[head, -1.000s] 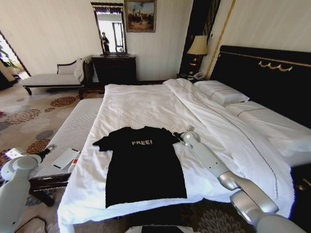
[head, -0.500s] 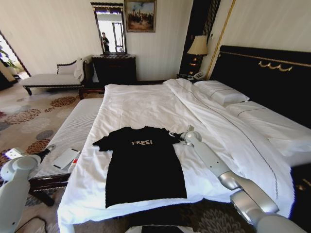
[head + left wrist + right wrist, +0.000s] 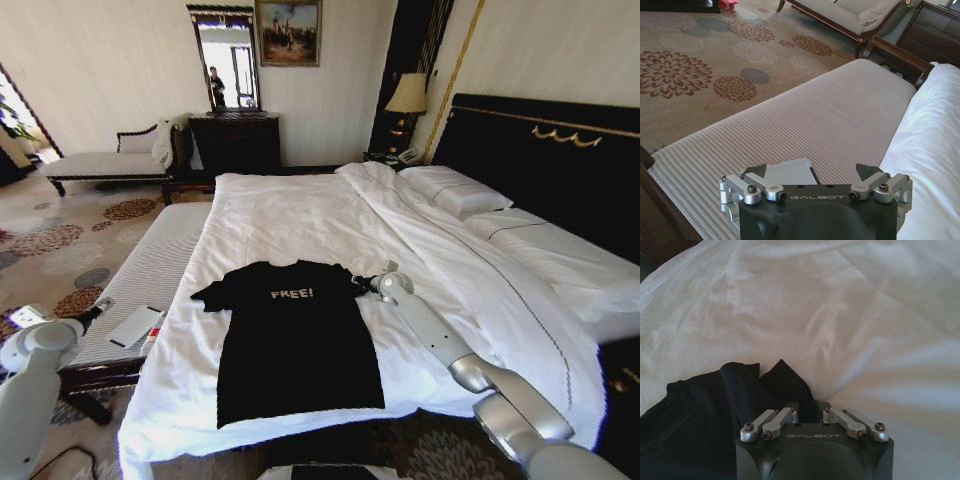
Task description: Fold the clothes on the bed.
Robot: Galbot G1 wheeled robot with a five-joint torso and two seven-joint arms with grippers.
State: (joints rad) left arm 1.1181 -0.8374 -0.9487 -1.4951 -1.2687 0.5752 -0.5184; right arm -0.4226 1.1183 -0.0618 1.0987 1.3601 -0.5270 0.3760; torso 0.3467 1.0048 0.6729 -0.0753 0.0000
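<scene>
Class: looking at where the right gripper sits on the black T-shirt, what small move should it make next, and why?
Probably finish closing on the sleeve edge. The right gripper is still closing on the T-shirt sleeve edge, fabric puckered between its fingers, while the shirt lies flat and unfolded on the bed.

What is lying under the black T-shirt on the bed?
The black T-shirt lies flat on the bed's white duvet, which shows all around it. The right pincer is still closing on its sleeve. Whatever lies directly beneath the shirt is covered.

Cream walls w/ mirror (image 3: 226,58) & painting (image 3: 289,32); dark dresser (image 3: 235,142), lit lamp (image 3: 407,95), chaise (image 3: 110,160), floral carpet (image 3: 60,245).
</scene>
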